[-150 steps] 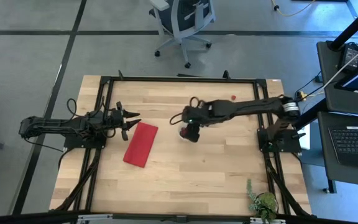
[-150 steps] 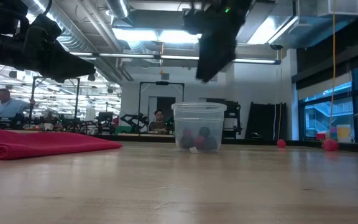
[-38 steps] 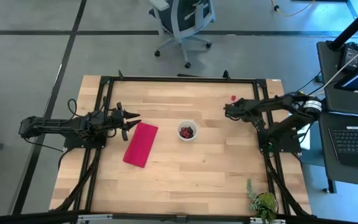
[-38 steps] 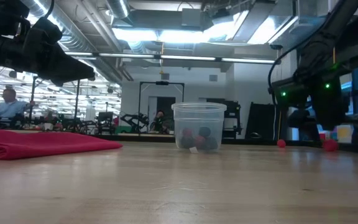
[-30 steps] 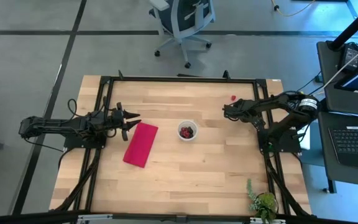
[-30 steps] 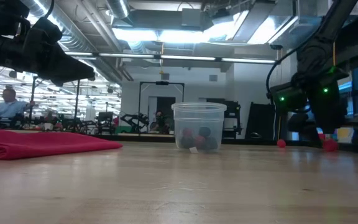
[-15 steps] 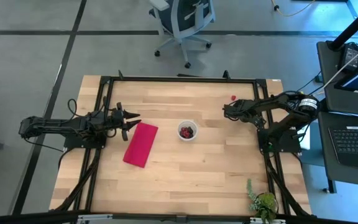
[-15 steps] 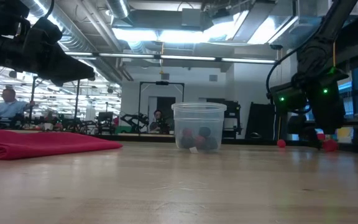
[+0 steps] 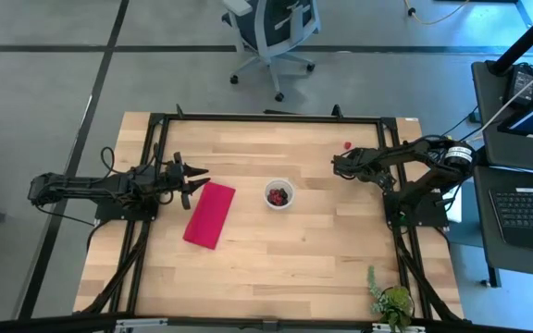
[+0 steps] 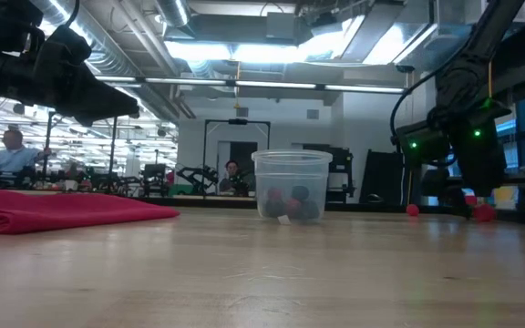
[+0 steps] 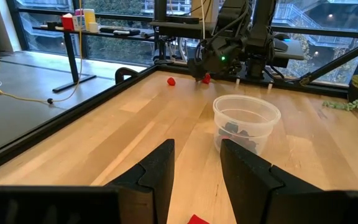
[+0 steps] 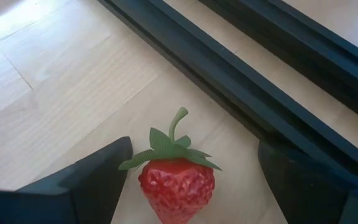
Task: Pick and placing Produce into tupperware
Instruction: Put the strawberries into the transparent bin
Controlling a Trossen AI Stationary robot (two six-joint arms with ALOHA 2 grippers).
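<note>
Right hand [image 12: 185, 180] gapes wide around strawberry [image 12: 176, 177], not gripping.

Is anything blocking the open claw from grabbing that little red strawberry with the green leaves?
Nothing visible. The right gripper is open, and the small red strawberry with green leaves sits on bare wooden table right between its two dark fingers, which do not visibly touch it.

Clear tupperware [image 9: 278, 195] upright mid-table, dark cherries [image 9: 279, 194] inside — a strawberry [image 12: 176, 180] lies near the rail.
</note>
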